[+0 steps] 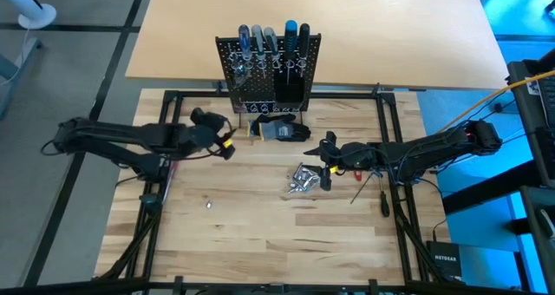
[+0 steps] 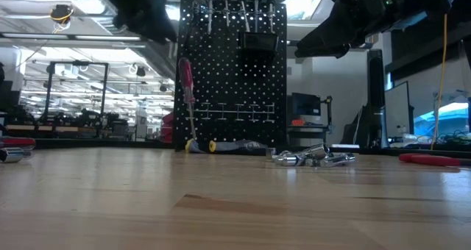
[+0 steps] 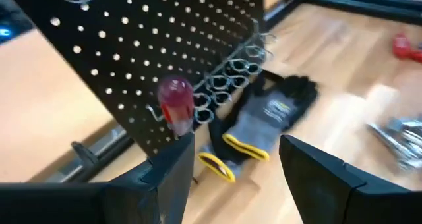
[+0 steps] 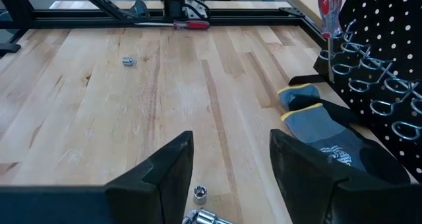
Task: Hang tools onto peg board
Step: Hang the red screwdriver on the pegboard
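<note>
- While the peg board (image 1: 269, 69) stands at upper centre of the high view, several screwdrivers (image 1: 269, 39) already sit in its top row, handles up; a red-handled one (image 2: 186, 81) hangs in a ring at the board's left edge in the low view, so part of the job looks done
- Left to hang, as I judge it: the pile of silver pieces (image 1: 302, 180) at centre of the high view; one small silver piece (image 1: 208, 205) alone at lower left; a red screwdriver (image 1: 169, 167) by the left arm; a red tool (image 1: 357, 172) and a dark one (image 1: 385, 203) at right
- A grey glove (image 1: 282, 130) lies at the board's foot; it is no tool
- Left gripper (image 3: 227, 165) hovers near the board's lower left, just by the red handle; jaws spread and empty
- Right gripper (image 4: 231, 165) hangs above the silver pile, centre right in the high view; jaws apart, holding nothing
- Most loose tools remain on the table (image 1: 260, 243); roughly halfway, by my guess
</note>
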You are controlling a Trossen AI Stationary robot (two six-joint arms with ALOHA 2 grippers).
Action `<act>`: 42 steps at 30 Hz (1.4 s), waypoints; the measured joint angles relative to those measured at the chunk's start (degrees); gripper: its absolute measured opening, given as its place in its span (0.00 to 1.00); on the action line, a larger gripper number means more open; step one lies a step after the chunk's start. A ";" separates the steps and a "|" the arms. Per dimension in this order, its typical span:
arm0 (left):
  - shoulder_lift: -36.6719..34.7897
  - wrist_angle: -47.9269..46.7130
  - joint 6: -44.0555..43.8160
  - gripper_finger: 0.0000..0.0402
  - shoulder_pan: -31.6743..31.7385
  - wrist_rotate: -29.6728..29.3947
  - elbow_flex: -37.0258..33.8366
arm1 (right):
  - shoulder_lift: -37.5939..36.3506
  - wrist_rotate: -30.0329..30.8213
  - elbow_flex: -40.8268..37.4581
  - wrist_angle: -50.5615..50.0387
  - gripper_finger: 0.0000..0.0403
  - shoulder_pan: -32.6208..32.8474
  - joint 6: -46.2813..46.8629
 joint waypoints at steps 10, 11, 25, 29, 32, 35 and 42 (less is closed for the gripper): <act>9.95 4.83 4.15 0.53 5.16 11.25 -0.24 | 0.00 -0.02 0.00 -1.94 0.49 0.04 1.07; 10.18 5.09 5.26 0.53 6.41 12.57 -0.24 | 0.00 -0.02 0.00 -1.86 0.49 0.04 0.97; 12.08 12.33 15.15 0.37 22.39 18.06 -0.24 | 0.00 0.00 0.00 -1.80 0.49 0.00 -0.11; 13.62 13.68 14.87 0.34 24.82 18.02 -0.20 | 0.00 0.01 0.00 -1.80 0.49 0.00 -0.11; 14.48 13.80 14.61 0.33 25.79 18.00 -0.20 | 0.00 0.00 0.00 -1.87 0.49 0.00 -0.11; 14.73 13.81 14.03 0.33 26.05 17.87 -0.21 | 0.00 0.00 0.00 -1.89 0.49 0.00 -0.11; 14.80 14.14 14.54 0.33 26.03 16.05 -0.22 | 0.00 0.01 0.00 -1.91 0.49 0.00 -0.09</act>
